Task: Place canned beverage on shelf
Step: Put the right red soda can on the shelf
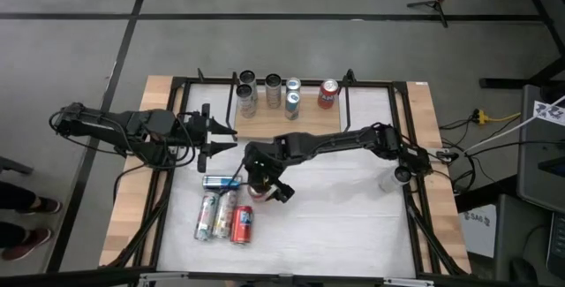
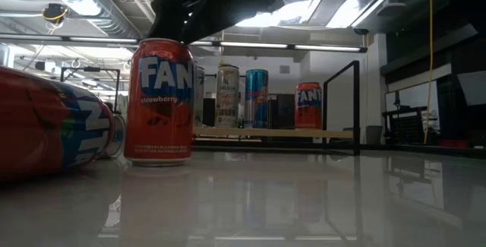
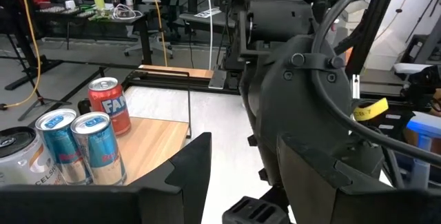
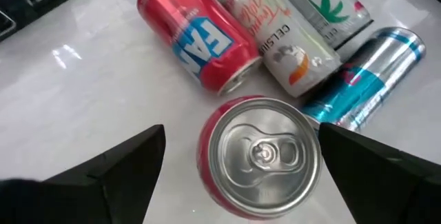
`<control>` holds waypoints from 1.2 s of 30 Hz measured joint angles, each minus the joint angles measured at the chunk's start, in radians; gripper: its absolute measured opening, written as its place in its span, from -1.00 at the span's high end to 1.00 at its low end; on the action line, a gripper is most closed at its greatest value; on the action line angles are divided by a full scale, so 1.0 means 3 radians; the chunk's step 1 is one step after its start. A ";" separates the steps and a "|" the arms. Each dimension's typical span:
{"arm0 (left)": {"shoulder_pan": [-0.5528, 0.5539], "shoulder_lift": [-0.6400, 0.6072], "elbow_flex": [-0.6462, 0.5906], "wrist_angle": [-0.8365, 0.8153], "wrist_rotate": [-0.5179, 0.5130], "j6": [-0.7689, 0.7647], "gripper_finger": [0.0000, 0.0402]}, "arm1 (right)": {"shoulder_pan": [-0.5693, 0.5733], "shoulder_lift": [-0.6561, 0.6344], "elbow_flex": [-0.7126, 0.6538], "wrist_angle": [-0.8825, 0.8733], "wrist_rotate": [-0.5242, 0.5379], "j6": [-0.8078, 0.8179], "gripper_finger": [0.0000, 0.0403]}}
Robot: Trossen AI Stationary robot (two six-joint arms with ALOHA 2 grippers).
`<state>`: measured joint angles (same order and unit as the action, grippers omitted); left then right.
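The right gripper (image 4: 241,176) hovers spread wide around an upright red aluminium Fanta can (image 4: 260,156), not touching it, well in front of the small light-wood shelf (image 1: 287,121). The left gripper (image 1: 221,137) waits half-spread and empty at the shelf's left end.

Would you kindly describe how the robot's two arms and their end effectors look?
Both arms are dark, nearly black, jointed and bulky, with black cables looping along them. The right end effector has two broad, flat, wedge-shaped matte black fingers; the left end effector is similarly dark and angular. No markings are legible.
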<state>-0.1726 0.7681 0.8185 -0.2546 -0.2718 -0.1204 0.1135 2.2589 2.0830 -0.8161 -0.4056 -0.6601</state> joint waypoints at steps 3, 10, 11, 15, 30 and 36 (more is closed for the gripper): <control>0.0000 0.0000 0.0000 0.0000 -0.0001 -0.0001 0.21 | -0.0010 -0.0001 0.0000 0.0013 -0.0022 -0.0011 -0.87; 0.0000 0.0000 0.0000 0.0000 0.0000 0.0000 0.21 | -0.0010 0.0068 -0.0003 0.0067 -0.0027 -0.0093 -0.87; -0.0001 0.0001 0.0000 0.0000 -0.0001 0.0000 0.21 | -0.0010 0.0081 -0.0003 0.0078 -0.0030 -0.0115 -0.87; 0.0000 0.0001 0.0000 -0.0001 -0.0001 0.0000 0.21 | -0.0010 0.0112 -0.0005 0.0085 -0.0036 -0.0344 -0.87; 0.0000 0.0000 0.0000 0.0000 -0.0001 -0.0001 0.21 | -0.0013 0.0276 -0.0006 0.0114 -0.0192 -0.0521 -0.87; -0.0001 0.0000 0.0000 0.0001 -0.0001 -0.0001 0.21 | -0.0013 0.0279 -0.0006 0.0111 -0.0167 -0.0504 -0.87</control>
<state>-0.1729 0.7681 0.8185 -0.2543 -0.2721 -0.1207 0.1097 2.3425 2.0811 -0.7829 -0.4557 -0.8113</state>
